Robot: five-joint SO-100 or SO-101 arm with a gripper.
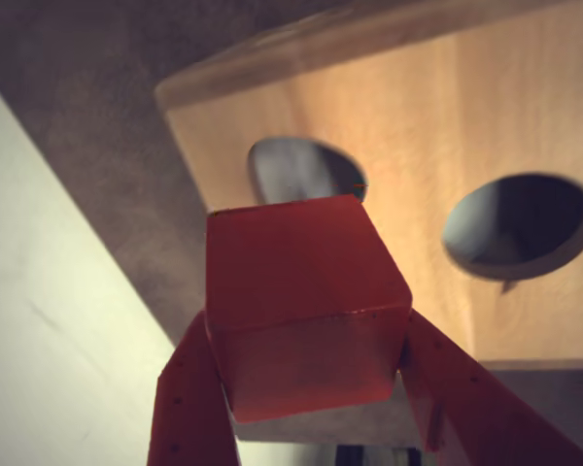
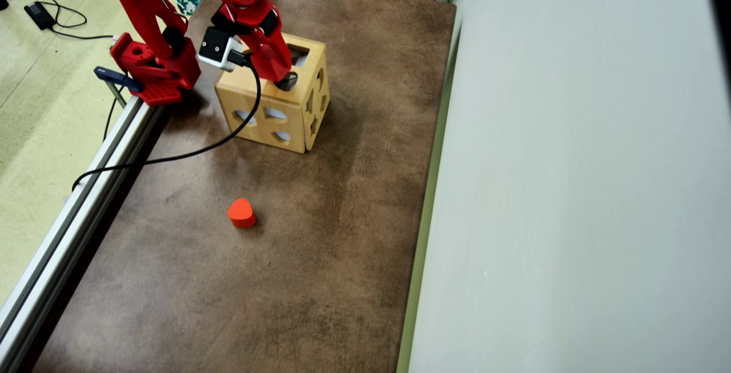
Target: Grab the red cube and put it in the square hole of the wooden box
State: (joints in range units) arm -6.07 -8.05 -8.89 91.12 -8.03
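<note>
Brown mottled tabletop (image 2: pixel 320 259), sharp-edged red cube (image 1: pixel 301 311)

- Red cube (image 1: pixel 306 306) between the pincer (image 1: pixel 316 427) fingers: smooth, matt painted wood.
- Wooden box (image 2: pixel 273 107) under the pincer: light, smooth wood with visible grain.
- Pincer: matt red plastic.
- Table (image 2: pixel 342 219) below: mottled brown, rough-looking, matt.

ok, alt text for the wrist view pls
Close-up of the red cube held between the gripper's two red jaws, just in front of the wooden box. Two dark openings show in the box face behind it, one partly hidden by the cube, one rounded at right.
</note>
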